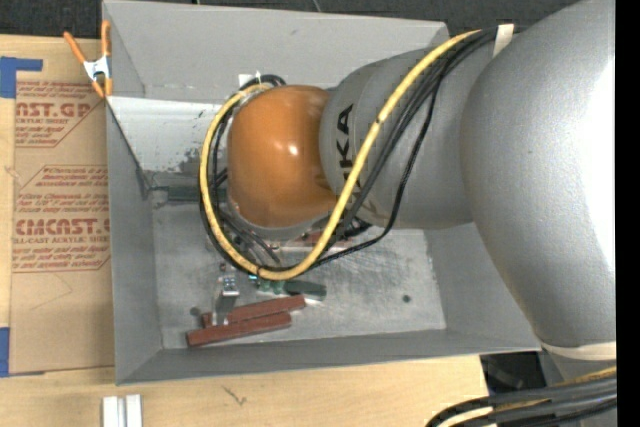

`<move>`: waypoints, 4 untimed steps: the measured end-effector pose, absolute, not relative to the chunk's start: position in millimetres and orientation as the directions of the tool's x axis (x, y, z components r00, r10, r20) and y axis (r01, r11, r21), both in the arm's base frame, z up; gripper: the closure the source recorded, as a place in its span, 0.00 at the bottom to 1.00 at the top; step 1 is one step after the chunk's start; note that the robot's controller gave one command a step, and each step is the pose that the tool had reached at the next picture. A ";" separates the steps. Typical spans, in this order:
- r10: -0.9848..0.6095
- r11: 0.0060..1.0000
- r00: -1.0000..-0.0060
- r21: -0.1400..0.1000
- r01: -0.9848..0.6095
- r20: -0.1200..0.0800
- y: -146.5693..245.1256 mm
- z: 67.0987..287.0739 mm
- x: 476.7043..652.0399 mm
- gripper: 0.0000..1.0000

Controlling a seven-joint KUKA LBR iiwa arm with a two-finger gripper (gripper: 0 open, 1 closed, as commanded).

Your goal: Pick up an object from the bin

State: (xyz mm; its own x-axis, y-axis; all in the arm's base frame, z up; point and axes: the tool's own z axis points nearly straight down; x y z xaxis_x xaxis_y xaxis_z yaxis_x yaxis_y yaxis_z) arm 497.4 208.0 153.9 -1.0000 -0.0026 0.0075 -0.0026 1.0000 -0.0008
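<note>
Camera view: looking down into a grey metal bin (pixel 130 245), with the arm (pixel 520 165) reaching in from the right and covering much of the bin's right half.
Wrist: an orange cover (pixel 275 155), round and glossy, is sitting over the left-centre of the bin floor, and a yellow cable (pixel 400 100) is looping round it together with black cables.
End effector (pixel 240 283): it is pointing down at the floor under the orange cover, toward the bin's near-left corner, and a few small metal parts of it are peeking out below the cable loop.
End effector state: I cannot tell how far open it is, nor whether it is gripping anything, since the cover and cables are hiding it.
Nearest thing: a small green and dark piece (pixel 275 287) is lying on the floor just under the cable loop, close against the end effector.
Next thing: two reddish-brown flat sticks (pixel 245 320) are lying lengthwise, overlapping, along the bin's near edge by its near-left corner, just beyond the green piece.
Contact: whether the end effector is touching either thing cannot be told.
Bin floor: scuffed grey metal is showing bare toward the near-right corner.
</note>
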 end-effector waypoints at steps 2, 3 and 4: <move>-0.187 0.982 -0.982 0.005 -0.187 -0.023 181.8 83.2 490.9 1.00; -0.182 0.983 -0.982 0.008 -0.183 -0.044 181.3 81.5 494.8 0.00; -0.187 0.982 -0.982 0.002 -0.187 -0.010 179.7 78.1 486.8 1.00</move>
State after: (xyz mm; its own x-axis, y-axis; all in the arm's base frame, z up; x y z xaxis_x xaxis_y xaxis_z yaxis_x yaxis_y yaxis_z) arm 486.8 179.7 78.1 -0.9823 -0.1871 -0.0100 -0.1872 0.9823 0.0025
